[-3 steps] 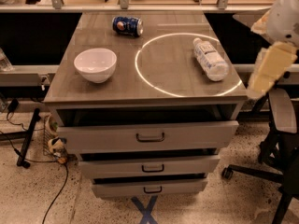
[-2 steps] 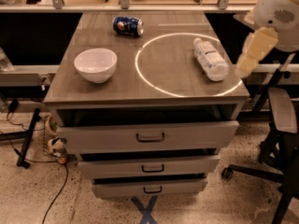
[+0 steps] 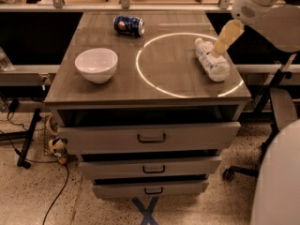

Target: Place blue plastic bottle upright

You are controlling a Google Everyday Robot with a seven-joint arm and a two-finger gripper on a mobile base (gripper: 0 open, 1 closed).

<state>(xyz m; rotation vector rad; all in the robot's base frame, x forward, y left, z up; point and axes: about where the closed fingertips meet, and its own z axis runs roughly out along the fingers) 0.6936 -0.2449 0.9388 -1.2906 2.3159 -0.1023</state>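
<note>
1. Camera view looks down from the front on a grey-brown worktop point(image 3: 164, 86) above 3 drawers point(image 3: 150, 137), each pulled out a little and each with a dark handle.
2. On the right part of the worktop the bottle point(image 3: 212, 60) lies on its side, not upright. It is clear, with a white label.
3. Its white cap point(image 3: 199, 42) points toward the far edge, and its base points toward the near right corner.
4. A thin white ring point(image 3: 137, 60) marks the worktop, and the bottle lies inside it, close to its right side.
5. A white arm point(image 3: 267, 8) enters from the top right corner and carries the yellowish tool point(image 3: 219, 48), which slants down and to the left.
6. The tool's tip overlaps the far part of the bottle, just behind the cap; I cannot tell whether it touches the bottle or hangs above it.
7. I cannot tell whether the tool is apart or together.
8. A white bowl point(image 3: 96, 64) stands upright on the left of the worktop, outside the ring and well apart from the bottle.
9. A dark blue can point(image 3: 129, 25) lies on its side near the far edge, just outside the ring.
10. On the speckled floor a blue cross point(image 3: 146, 210) sits in front of the drawers, black cables point(image 3: 28, 142) run at the left, and a chair point(image 3: 281, 107) stands at the right.
</note>
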